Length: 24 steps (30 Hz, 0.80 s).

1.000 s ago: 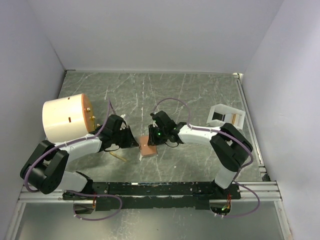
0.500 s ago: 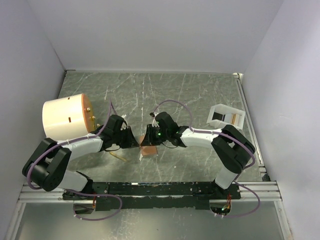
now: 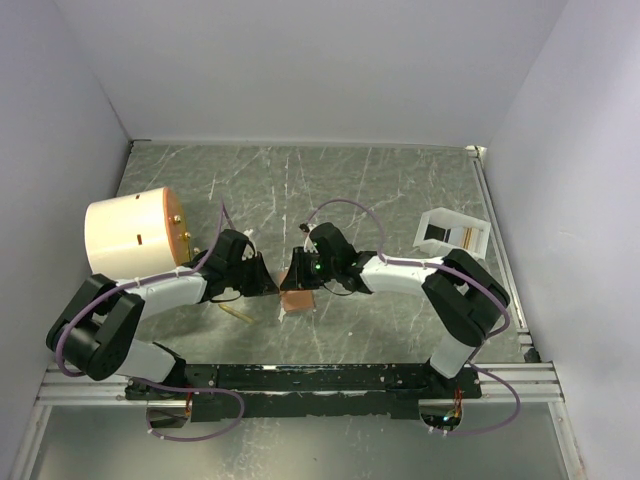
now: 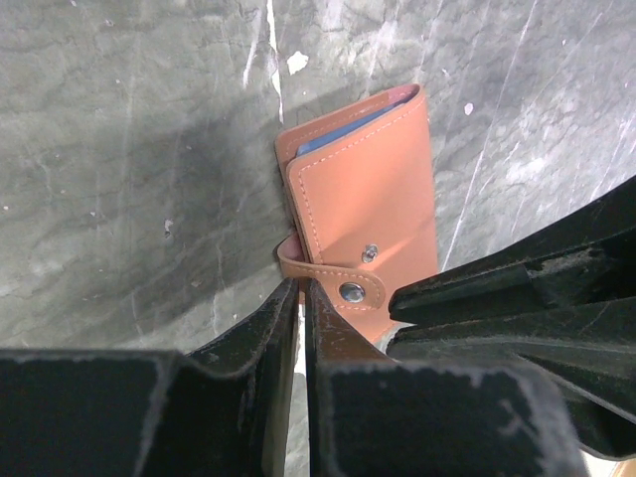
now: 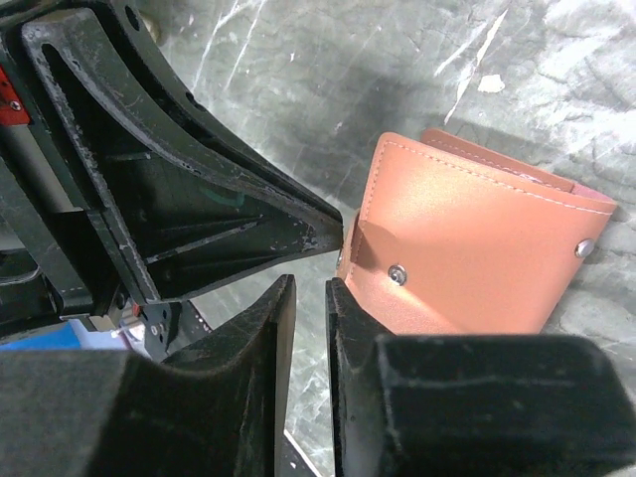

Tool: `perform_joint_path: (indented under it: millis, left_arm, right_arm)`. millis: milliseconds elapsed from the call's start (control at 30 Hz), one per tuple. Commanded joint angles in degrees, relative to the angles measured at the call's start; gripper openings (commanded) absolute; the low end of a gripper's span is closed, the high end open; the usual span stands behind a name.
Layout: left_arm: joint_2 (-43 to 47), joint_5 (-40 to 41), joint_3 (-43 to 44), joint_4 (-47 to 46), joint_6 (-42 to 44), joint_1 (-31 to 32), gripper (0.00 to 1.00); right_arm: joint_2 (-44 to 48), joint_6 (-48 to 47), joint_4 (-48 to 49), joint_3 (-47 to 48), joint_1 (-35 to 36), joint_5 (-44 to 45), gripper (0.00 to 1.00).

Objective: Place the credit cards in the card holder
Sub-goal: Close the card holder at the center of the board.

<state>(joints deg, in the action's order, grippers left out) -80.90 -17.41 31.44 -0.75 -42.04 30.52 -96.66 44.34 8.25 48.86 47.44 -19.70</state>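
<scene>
Left gripper [image 4: 299, 298]: jaws nearly together, empty, at the snap tab [image 4: 348, 291].
Card holder [image 4: 368, 199]: folded on the table [image 4: 119, 149], blue credit card [image 4: 338, 134] peeking out.
Handling: probably light and pliable; pinch the stitched edge.
Right gripper [image 5: 310, 293]: nearly together, empty, just beside it.

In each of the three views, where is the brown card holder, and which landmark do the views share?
Top external: the card holder lies just below the centre.
Left wrist: card holder at centre, slightly right.
Right wrist: card holder in the right half, middle height.
Shared landmark: its snap tab, clear in both wrist views only.
</scene>
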Motion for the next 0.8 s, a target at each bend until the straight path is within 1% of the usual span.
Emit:
perform_joint_path:
  millis: [0,200,300,467,533,667,767]
  left_arm:
    - [-0.48,-1.6,0.29,-2.19,0.29,-0.34,0.19]
    - [-0.47,-1.71,0.37,-2.09,0.21,-0.34,0.19]
    - [-0.57,-1.75,0.46,-2.19,0.21,-0.34,0.19]
    - [-0.64,-1.88,0.38,-2.31,0.11,-0.33,0.19]
    - [-0.65,-1.85,0.38,-2.25,0.12,-0.29,0.19]
    - [-0.58,-1.92,0.39,-2.18,0.14,-0.29,0.19]
    - [-0.61,-1.84,0.38,-2.23,0.13,-0.33,0.19]
  right_arm:
    - [-0.41,-0.67,-2.17,1.88,0.3,2.13,0.2]
    - [0.24,-2.09,-5.34,3.18,0.34,4.74,0.2]
    - [-0.41,-2.11,-5.46,3.43,0.33,4.11,0.19]
    - [-0.88,-1.37,-2.81,2.64,0.28,2.23,0.17]
    - [-1.38,-1.47,-3.55,3.15,0.27,2.34,0.17]
    - [-2.02,-1.63,-4.12,3.45,0.36,2.41,0.17]
    - [-2.21,-1.86,-4.76,3.77,0.28,2.73,0.19]
